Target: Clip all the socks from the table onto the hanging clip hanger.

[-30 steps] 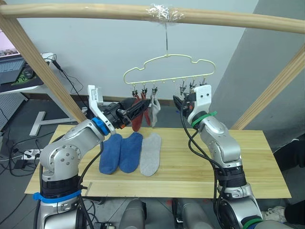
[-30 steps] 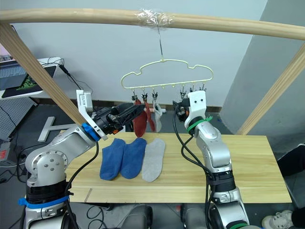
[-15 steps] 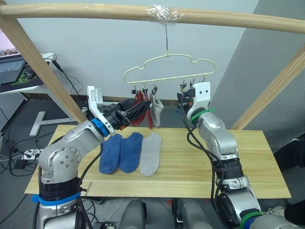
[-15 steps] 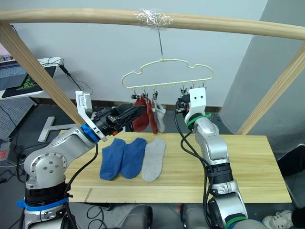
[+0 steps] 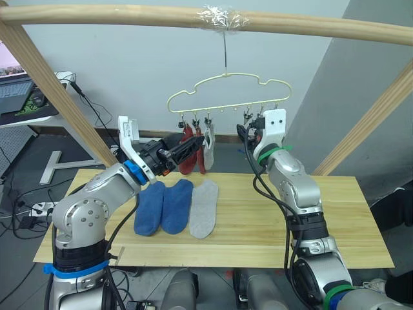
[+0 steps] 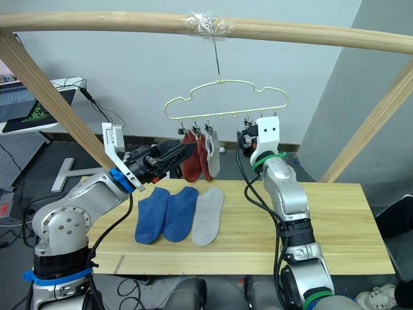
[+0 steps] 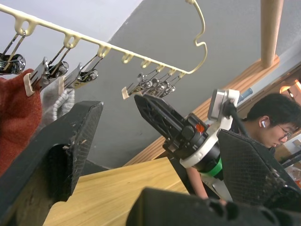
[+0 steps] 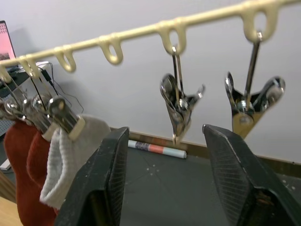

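- Three short knit ankle socks lie side by side on the light wooden plank table (image 5: 335, 213): two blue socks (image 5: 162, 205) and one light grey sock (image 5: 204, 208), toes toward the robot.
- Three more already hang from the left-hand clips of the thin pale yellow-green wire clip hanger (image 5: 229, 90): two rust red socks (image 5: 188, 154) and a second light grey sock (image 8: 70, 160).
- The fabric looks light, soft and floppy, so a sock would likely sag when lifted; the cuff edge seems the best place to pinch, leaving a flat hem for a clip.
- The left gripper (image 5: 184, 150) hovers just beside the hung red socks, fingers spread and empty.
- The right gripper (image 8: 164, 155) is raised beneath the free shiny metal clips (image 8: 181, 106), fingers parted, gripping nothing.
- The hanger's hook hangs from a thick wooden pole (image 5: 129, 15) wrapped in clear tape.
- A person (image 7: 273, 117) sits beyond the table.
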You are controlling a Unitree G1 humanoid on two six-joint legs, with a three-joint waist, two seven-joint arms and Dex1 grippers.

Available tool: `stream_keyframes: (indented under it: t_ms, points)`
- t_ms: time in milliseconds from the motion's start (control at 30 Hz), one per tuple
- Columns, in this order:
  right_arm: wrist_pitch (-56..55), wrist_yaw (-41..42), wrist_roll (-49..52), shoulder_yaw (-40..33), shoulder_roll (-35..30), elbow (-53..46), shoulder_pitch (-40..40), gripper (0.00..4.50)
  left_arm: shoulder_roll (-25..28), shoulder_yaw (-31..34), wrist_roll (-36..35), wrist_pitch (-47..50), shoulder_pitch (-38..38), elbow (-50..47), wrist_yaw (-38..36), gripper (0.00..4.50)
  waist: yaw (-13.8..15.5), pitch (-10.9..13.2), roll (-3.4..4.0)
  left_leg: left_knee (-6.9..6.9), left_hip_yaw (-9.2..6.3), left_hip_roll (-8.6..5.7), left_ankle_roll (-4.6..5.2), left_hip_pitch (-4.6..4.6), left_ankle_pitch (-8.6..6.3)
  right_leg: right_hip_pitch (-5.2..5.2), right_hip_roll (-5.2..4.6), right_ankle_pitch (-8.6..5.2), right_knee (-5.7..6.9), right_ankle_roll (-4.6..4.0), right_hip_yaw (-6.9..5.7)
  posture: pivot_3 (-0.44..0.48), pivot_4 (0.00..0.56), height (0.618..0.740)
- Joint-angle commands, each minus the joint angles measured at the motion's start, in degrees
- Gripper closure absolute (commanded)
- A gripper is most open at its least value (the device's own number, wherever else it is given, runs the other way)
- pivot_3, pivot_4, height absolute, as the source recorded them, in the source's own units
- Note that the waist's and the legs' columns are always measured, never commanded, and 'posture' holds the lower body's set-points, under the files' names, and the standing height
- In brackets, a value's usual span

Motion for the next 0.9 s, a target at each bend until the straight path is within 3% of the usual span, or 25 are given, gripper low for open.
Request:
stream_keyframes:
  t_ms: [33,900]
  points:
    - [-2.7,-0.2,0.7,-0.9,0.5,1.1,-2.9,1.90,0.5,0.7,-0.7,-1.1,-1.0,-1.7,-0.5,0.00,0.0,0.0,0.00,0.00,0.00,0.00,0.00,0.00,0.00,0.00,0.00,0.00,0.00,0.00,0.00,0.075,0.169,0.740]
    - [-6.3,1.0,1.8,-2.0,1.4,8.3,-8.0,1.90,3.5,-4.7,6.7,-6.6,-3.4,-5.3,-7.2,0.00,0.0,0.0,0.02,-0.04,0.00,0.01,0.00,-0.02,0.00,-0.02,0.00,0.02,-0.03,-0.04,0.00,0.085,0.178,0.740]
